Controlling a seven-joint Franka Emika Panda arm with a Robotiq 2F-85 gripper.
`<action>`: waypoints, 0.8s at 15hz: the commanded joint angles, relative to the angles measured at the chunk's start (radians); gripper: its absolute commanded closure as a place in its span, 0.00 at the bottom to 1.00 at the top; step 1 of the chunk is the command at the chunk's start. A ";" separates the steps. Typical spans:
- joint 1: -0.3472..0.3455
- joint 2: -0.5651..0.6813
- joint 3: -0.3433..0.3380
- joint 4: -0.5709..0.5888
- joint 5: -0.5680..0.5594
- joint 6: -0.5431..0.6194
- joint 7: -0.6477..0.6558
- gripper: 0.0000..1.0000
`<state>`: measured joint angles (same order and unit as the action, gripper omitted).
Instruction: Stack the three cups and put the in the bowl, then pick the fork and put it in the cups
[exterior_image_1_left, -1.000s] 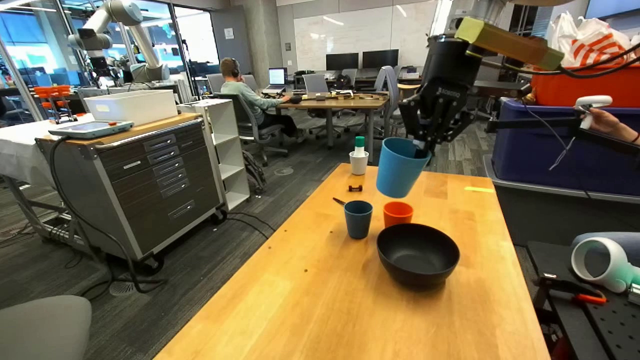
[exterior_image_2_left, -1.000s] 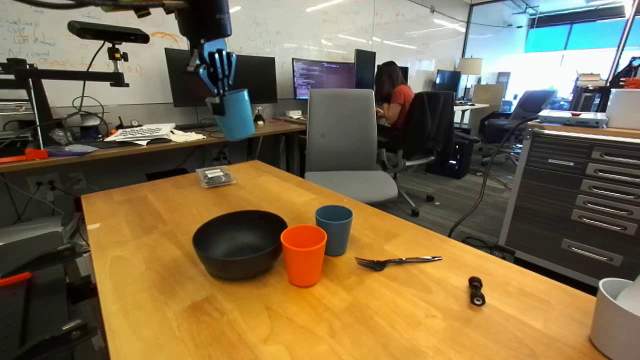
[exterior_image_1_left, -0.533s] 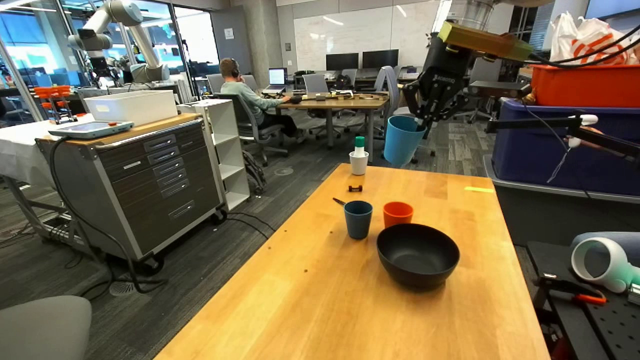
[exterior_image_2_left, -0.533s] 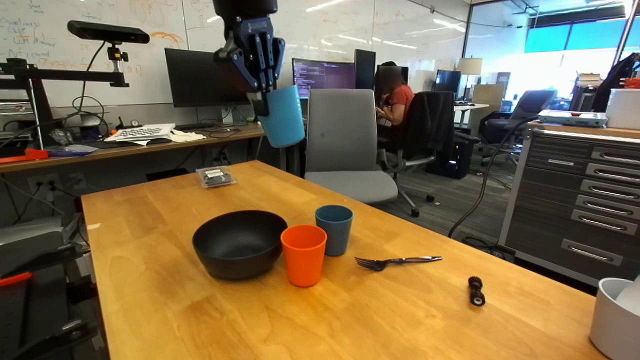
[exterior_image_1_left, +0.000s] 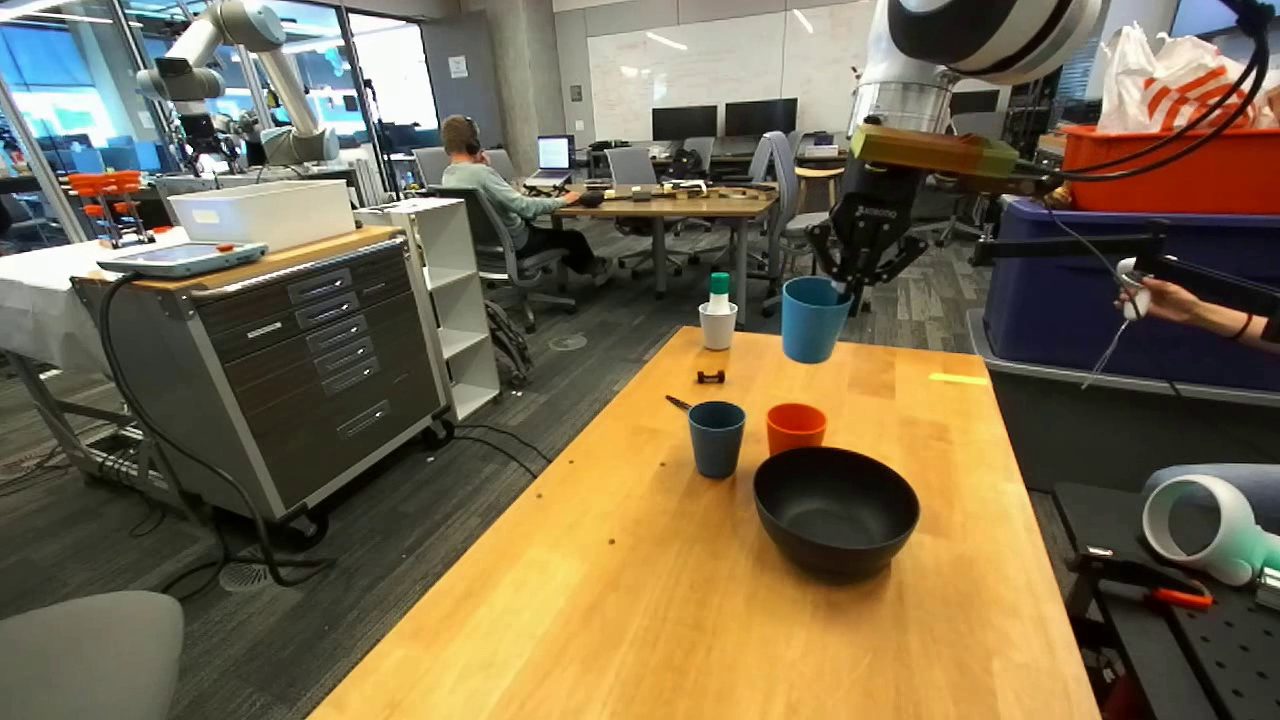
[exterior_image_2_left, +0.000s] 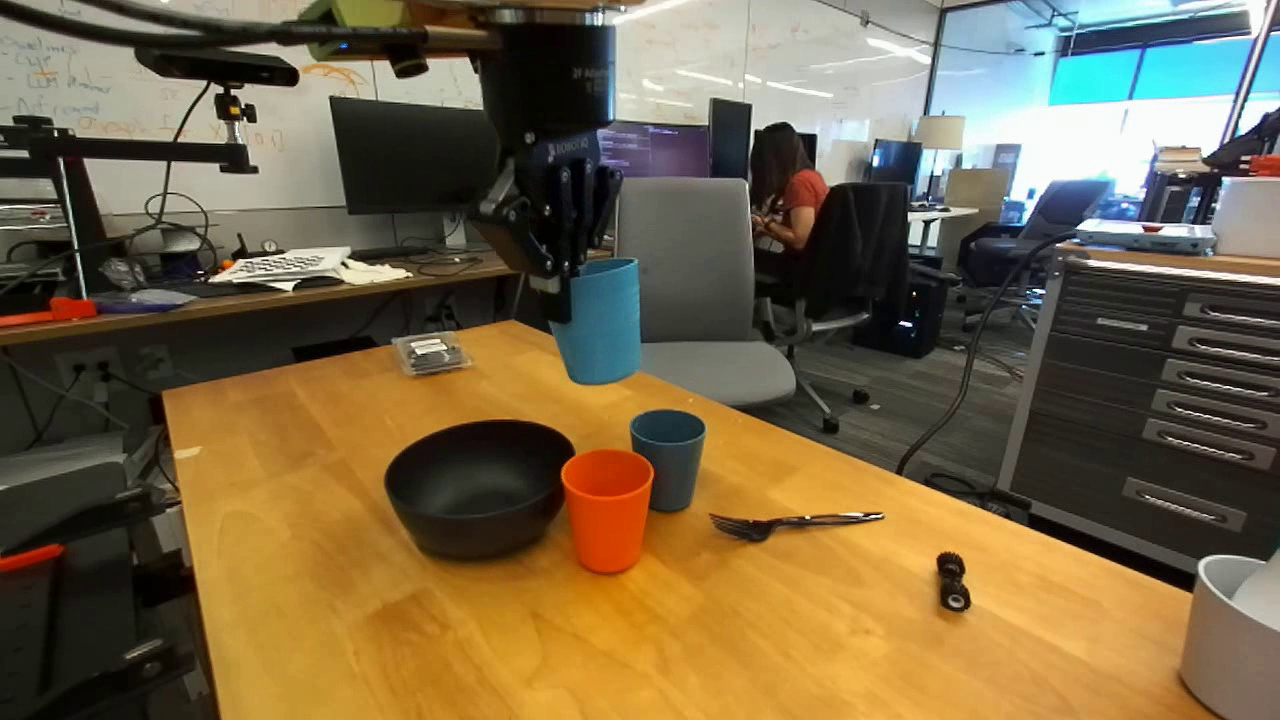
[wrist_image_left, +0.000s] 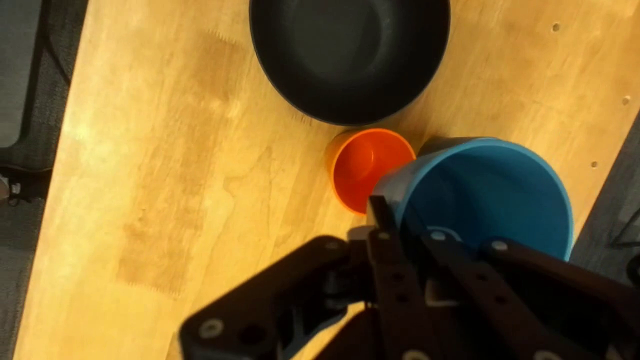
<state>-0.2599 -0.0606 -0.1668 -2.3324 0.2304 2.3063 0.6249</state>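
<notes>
The black bowl (exterior_image_2_left: 478, 488) stands on the wooden table (exterior_image_2_left: 400, 640), and just beside it we see the orange-red cup (exterior_image_2_left: 608, 515), upright — touching or not, we cannot tell. A little farther from the bowl stands the dark teal cup (exterior_image_2_left: 674, 468), upright too. Higher than the bowl, we see the gripper (wrist_image_left: 401, 218) clamped on the rim of the light blue cup (exterior_image_1_left: 812, 328), which hangs in the air. Farther out from the bowl lies the fork (exterior_image_2_left: 795, 522), tines toward it. Well apart from the bowl we find a black dumbbell-shaped piece (exterior_image_2_left: 953, 582), then a pale cup (exterior_image_1_left: 717, 330) — a green-topped bottle (exterior_image_1_left: 719, 293) stands in it.
</notes>
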 joint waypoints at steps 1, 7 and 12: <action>0.017 0.065 -0.014 0.046 0.031 0.010 -0.001 0.98; 0.021 0.144 -0.018 0.060 0.064 0.049 -0.003 0.98; 0.032 0.202 -0.014 0.063 0.082 0.076 0.001 0.98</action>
<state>-0.2527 0.1031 -0.1670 -2.3000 0.2830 2.3648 0.6249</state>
